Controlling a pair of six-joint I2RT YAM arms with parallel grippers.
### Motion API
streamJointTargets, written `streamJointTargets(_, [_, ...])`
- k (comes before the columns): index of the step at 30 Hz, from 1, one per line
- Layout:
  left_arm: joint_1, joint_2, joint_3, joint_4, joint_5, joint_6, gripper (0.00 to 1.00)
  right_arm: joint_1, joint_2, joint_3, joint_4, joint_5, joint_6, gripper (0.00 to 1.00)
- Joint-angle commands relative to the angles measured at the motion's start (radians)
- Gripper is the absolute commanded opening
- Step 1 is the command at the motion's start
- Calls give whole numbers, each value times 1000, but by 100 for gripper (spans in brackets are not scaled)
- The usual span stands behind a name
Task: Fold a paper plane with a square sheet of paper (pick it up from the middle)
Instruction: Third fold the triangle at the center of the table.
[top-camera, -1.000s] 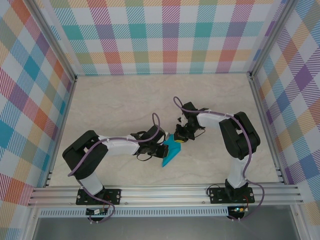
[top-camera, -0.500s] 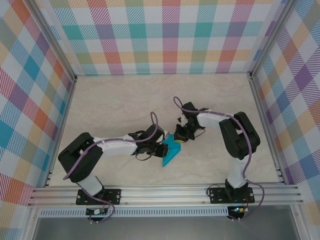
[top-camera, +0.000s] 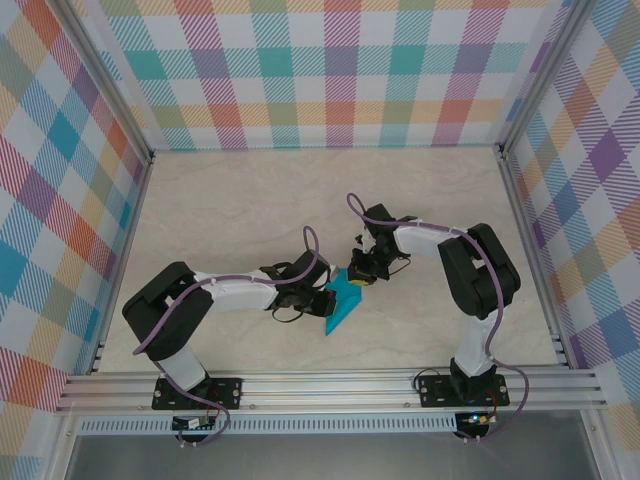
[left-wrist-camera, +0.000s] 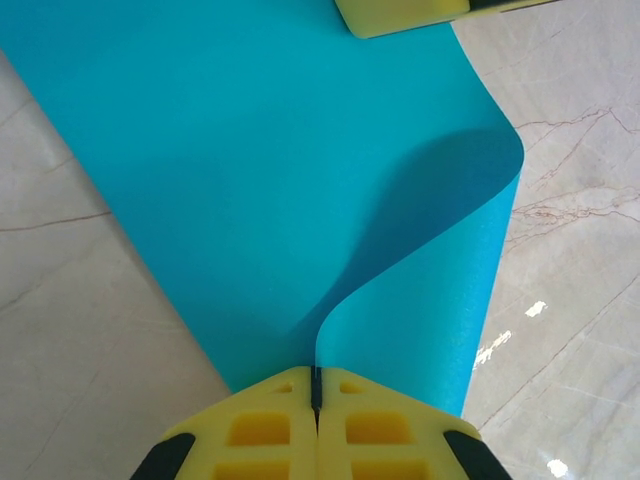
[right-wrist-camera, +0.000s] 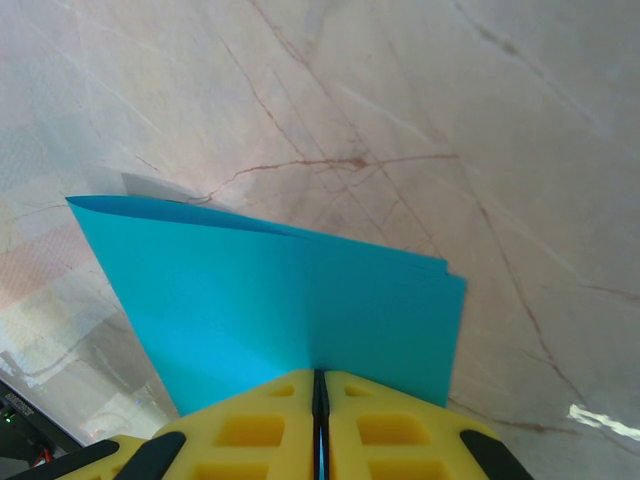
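Observation:
The teal square sheet of paper (top-camera: 343, 302) lies folded into a narrow pointed shape at the middle of the table, tip toward the near side. My left gripper (top-camera: 327, 300) is shut on its left edge. In the left wrist view the paper (left-wrist-camera: 250, 170) curls up from the table into the pinched yellow fingertips (left-wrist-camera: 270, 425). My right gripper (top-camera: 358, 281) is shut on the far end of the sheet. In the right wrist view two layers of paper (right-wrist-camera: 280, 300) run into the closed yellow pads (right-wrist-camera: 390, 425). A right fingertip (left-wrist-camera: 400, 12) shows at the top of the left wrist view.
The beige marble tabletop (top-camera: 250, 210) is bounded by aluminium rails (top-camera: 330, 385) at the near edge and checkered walls (top-camera: 330, 80) on the other three sides. Both arms reach in toward the centre, with purple cables (top-camera: 312, 240) looping above the wrists.
The left arm's elbow dipped toward the near edge and came back. Both grippers and the paper have stayed almost where they were.

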Motion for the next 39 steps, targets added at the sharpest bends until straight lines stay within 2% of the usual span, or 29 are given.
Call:
streamJointTargets(1, [10,7,23,-2,11,13,5,5,45,-33,-24,32,-6,10])
streamJointTargets(11, [10,48,7,10,-3,13,4,3,47,-35,-25,33,-5,11])
streamJointTargets(21, [9,-41,6,5,-17,30,5,3,42,-49,-22,41,-1,11])
streamJointTargets(32, [10,63,14,14,18,25,4,3,37,-47,-19,38,9,11])
streamJointTargets(39, [10,74,-4,20,18,20,4,3,-8,-46,-8,3,19,11])
